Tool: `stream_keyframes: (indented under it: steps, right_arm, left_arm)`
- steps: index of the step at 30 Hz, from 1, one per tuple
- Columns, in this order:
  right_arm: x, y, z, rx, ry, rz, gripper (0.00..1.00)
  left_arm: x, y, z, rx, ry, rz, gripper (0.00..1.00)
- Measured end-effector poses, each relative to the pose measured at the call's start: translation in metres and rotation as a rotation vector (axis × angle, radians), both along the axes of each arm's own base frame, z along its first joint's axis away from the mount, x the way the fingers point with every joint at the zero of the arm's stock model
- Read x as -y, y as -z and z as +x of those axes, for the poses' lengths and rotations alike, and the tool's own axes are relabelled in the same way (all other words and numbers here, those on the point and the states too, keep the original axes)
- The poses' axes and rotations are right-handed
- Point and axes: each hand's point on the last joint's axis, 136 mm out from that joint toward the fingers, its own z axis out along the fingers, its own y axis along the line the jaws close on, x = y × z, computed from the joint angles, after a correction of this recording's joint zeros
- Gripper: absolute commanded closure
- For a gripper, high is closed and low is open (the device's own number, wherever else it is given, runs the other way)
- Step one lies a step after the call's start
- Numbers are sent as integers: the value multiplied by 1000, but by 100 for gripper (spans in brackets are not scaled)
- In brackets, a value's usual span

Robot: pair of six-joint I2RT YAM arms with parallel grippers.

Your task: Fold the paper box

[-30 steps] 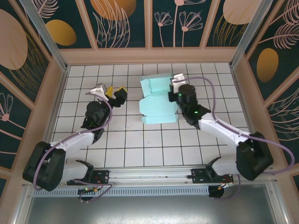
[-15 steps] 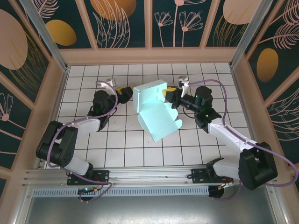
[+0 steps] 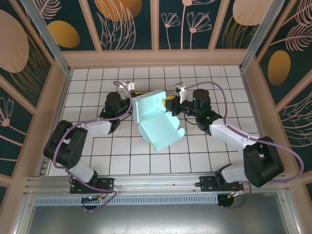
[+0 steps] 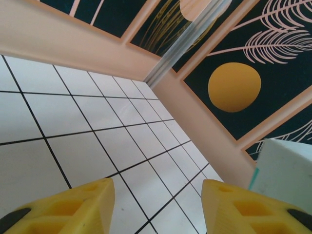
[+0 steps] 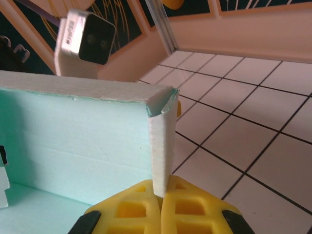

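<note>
Carried a little leftward since half a second ago, the paper box (image 3: 157,127), with both arms drawn in closer on either side of it. Held up in the air above the middle of the white tiled tabletop (image 3: 97,146), partly folded: one wall upright at the far side, a wide flap spread flat toward the near edge. Pinched at the right end of that upright wall by the right gripper (image 3: 169,103); seen from the right wrist, yellow fingers (image 5: 195,209) pressed together on the thin card edge, no gap left. Half open, by contrast, the left gripper (image 3: 137,93), just beside the far left corner of the box; seen from the left wrist, nothing between its yellow fingertips (image 4: 73,204), mint card only at the right margin. Cannot tell whether touching.
</note>
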Motion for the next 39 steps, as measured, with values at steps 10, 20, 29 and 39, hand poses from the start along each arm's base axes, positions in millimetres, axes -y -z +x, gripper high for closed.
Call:
stream_keyframes:
  steps: [10,20,29,39]
  right_arm:
    - [-19,-2,15,53,94,-123,100]
    - [-32,13,33,83,229,-268,100]
    - [-34,16,38,112,286,-331,96]
    - [-26,19,35,24,193,-195,87]
  left_arm:
    - [-5,1,8,-4,-29,0,54]
    - [-18,19,20,-55,-103,29,55]
    - [-21,24,23,-68,-123,37,55]
    - [-9,19,14,-65,-57,16,55]
